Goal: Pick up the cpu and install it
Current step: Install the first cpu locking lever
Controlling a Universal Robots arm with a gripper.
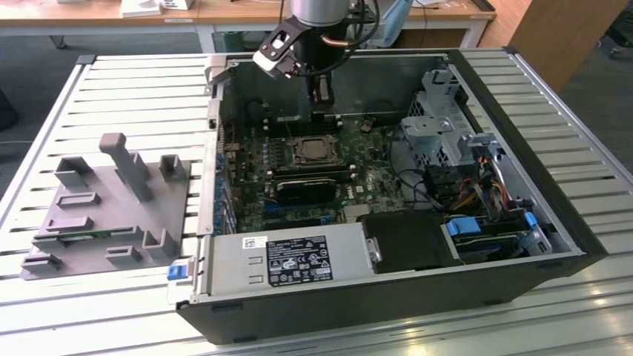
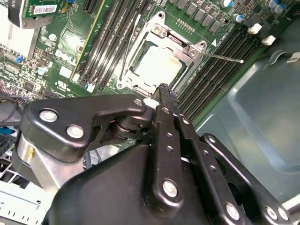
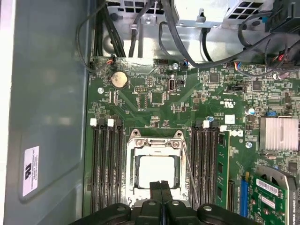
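The end effector [image 3: 161, 184] is hovering with its fingers pressed together, gripping nothing; the cpu [image 3: 157, 169] is lying seated in the socket [image 3: 152, 140] just below its tips.

In the exterior view, the computer case [image 1: 396, 304] lies open on the table [image 1: 129, 89], from centre to right of frame, with the fixture blocks [image 1: 109, 215] at left. Inside, the cpu [image 1: 314, 152] seems to lie in the socket [image 1: 293, 157] mid-motherboard [image 1: 366, 178]. The power supply [image 1: 287, 259] sits below it in frame, the drive cage [image 1: 440, 111] at upper right, and the gripper [image 1: 319, 93] just above.
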